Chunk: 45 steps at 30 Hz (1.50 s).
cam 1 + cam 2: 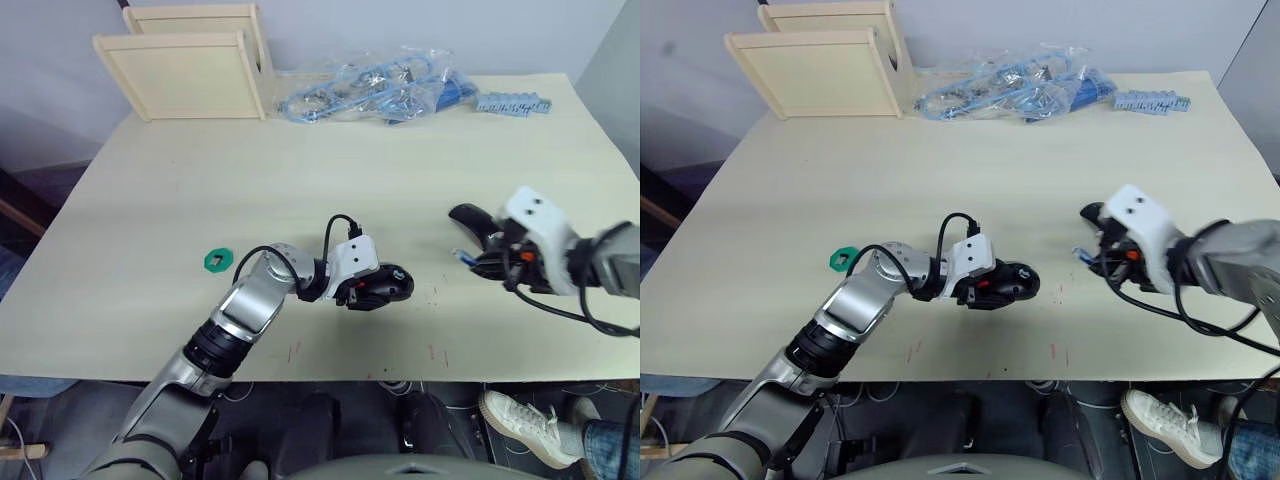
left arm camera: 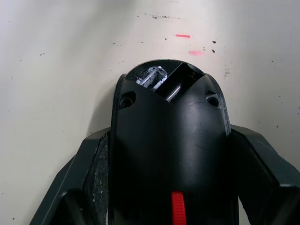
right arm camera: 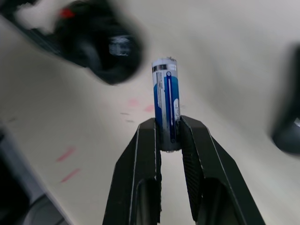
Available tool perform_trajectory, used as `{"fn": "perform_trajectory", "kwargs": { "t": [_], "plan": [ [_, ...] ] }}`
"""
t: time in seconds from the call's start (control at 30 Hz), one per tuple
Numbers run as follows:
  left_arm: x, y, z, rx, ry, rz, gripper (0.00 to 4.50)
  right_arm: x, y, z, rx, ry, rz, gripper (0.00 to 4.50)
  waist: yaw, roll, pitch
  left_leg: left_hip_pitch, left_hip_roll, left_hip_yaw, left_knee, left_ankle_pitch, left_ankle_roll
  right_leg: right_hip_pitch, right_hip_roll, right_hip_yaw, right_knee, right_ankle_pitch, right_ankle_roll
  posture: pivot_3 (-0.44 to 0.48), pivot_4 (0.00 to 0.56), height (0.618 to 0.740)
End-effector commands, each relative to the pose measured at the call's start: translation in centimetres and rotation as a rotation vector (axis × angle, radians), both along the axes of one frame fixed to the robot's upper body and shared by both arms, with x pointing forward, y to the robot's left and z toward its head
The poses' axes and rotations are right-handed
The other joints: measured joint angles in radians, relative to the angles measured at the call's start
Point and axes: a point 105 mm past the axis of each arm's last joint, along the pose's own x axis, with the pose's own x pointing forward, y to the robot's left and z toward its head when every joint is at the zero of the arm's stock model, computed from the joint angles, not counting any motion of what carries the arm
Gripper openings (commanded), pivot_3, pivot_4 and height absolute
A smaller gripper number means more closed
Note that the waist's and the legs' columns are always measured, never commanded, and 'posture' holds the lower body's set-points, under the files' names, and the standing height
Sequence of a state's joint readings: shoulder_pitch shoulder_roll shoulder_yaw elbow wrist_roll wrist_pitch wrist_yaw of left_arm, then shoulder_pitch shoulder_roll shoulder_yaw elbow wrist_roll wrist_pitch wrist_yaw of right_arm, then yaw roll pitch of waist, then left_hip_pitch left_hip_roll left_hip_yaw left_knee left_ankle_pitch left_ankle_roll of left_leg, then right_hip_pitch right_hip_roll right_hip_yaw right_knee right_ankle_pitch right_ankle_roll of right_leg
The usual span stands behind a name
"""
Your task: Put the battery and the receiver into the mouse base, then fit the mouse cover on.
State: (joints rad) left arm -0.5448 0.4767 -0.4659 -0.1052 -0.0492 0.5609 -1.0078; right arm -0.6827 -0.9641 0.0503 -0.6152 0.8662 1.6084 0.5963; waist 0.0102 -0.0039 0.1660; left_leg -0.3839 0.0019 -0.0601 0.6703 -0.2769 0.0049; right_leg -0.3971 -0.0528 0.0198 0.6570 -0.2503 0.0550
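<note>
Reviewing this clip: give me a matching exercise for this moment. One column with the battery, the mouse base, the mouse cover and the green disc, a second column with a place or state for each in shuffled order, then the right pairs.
Things:
1. battery
2. mouse base
3. mouse cover
4. green disc

Places or states:
A. lying free on the table beside the right end effector
B. clamped between the fingers of the left end effector
C. lying alone on the table on the robot's left side
D. held by one end in the right end effector

Pairs: 1-D, 2-B, 3-A, 4-C
</note>
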Motion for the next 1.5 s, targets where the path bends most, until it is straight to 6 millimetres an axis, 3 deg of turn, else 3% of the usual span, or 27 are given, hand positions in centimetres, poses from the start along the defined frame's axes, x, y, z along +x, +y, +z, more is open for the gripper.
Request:
{"fn": "perform_trajectory", "kwargs": {
  "t": [0.03,0.57,0.9,1.5],
  "plan": [
    [-0.5,-0.3,-1.0,0.022,0.032,-0.010,2.91,0.0,1.5,0.2,0.009,0.035,0.061,0.14,0.002,0.000,0.000,0.000,0.000,0.000,0.000,0.000,0.000,0.000,0.000,0.000,-0.001,0.000,0.000,0.000,0.150,0.740],
    [-0.6,-0.2,-0.9,0.041,0.047,-0.013,2.91,1.8,3.9,-2.7,-0.027,0.218,0.052,0.14,0.000,0.000,0.000,-0.002,0.000,-0.001,0.000,0.000,0.000,-0.001,0.000,-0.001,0.000,0.000,0.000,0.000,0.150,0.740],
    [-0.7,-0.2,-1.0,0.047,0.051,-0.020,2.91,2.0,5.3,-2.7,-0.032,0.263,0.074,0.14,-0.002,0.000,0.000,-0.002,0.000,-0.001,0.000,0.000,0.000,-0.002,0.000,-0.001,0.000,0.000,0.000,0.000,0.150,0.740],
    [-0.7,-0.4,-1.1,0.044,0.051,-0.021,2.91,2.6,5.7,-4.0,-0.109,0.315,0.054,0.14,-0.001,0.000,0.000,-0.008,0.000,-0.001,0.001,0.000,0.000,-0.008,0.000,-0.001,0.002,0.000,0.000,0.000,0.150,0.740]
  ]
}}
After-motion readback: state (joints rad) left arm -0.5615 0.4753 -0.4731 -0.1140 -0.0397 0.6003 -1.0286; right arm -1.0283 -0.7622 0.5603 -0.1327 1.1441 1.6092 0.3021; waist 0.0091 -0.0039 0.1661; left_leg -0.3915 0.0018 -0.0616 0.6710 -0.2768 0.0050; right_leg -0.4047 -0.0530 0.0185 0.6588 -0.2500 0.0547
